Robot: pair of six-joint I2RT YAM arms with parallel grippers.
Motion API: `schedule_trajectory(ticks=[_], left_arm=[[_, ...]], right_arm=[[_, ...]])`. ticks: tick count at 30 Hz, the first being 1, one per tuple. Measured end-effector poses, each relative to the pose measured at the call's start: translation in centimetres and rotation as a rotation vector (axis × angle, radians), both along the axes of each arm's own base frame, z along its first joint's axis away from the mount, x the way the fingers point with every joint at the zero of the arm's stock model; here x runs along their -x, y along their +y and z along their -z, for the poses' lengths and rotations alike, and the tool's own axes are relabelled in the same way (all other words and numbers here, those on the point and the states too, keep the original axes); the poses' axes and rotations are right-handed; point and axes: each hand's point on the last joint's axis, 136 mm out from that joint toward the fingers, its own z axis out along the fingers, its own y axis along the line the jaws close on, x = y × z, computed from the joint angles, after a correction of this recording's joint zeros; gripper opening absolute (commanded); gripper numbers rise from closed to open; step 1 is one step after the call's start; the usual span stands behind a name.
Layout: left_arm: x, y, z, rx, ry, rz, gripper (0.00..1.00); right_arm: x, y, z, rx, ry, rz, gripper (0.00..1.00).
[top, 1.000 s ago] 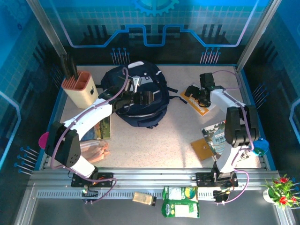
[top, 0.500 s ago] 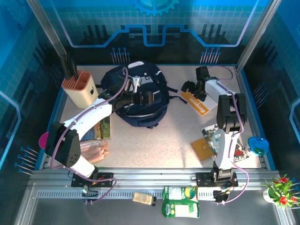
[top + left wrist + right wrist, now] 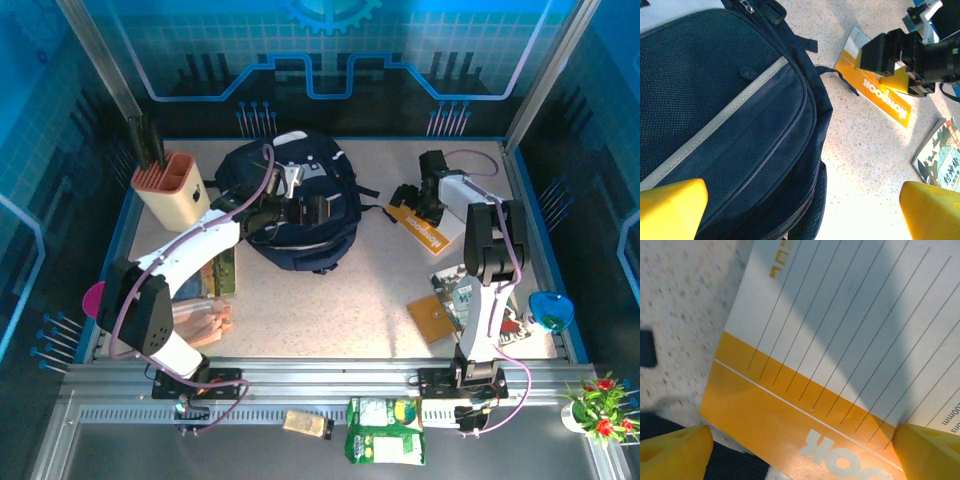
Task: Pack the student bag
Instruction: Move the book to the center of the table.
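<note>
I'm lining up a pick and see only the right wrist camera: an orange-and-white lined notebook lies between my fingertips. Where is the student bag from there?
Observer: In the top view the student bag lies to the left of the notebook, at the far middle of the table.
Operator: Is the other arm in my way?
Observer: The left gripper hovers over the bag with its jaws open, holding nothing, well apart from the notebook.
Operator: Anything else near the notebook?
Observer: An illustrated book lies closer to the arm bases, apart from the notebook.
</note>
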Motion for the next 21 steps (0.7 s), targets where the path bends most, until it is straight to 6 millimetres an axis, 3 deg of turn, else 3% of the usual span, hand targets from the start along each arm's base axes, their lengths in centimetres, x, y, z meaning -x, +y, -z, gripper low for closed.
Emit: schedule_trajectory(ticks=[8,14,18,21], left_arm=[[-0.3,-0.8,1.0,0.014,0.035,0.026,0.99],[-0.7,-1.5,1.2,0.036,0.050,0.043,0.99],[-0.9,-2.0,1.5,0.050,0.061,0.054,0.99],[-0.8,-2.1,1.5,0.062,0.070,0.052,0.99]], right_arm=[[6.6,1.0,0.1,-0.085,0.041,-0.028,0.85],[9.8,3.3,0.0,-0.120,0.051,-0.148,0.77],[10.7,4.4,-0.4,-0.103,0.054,-0.220,0.75],[9.9,4.5,-1.3,-0.072,0.031,-0.235,0.74]])
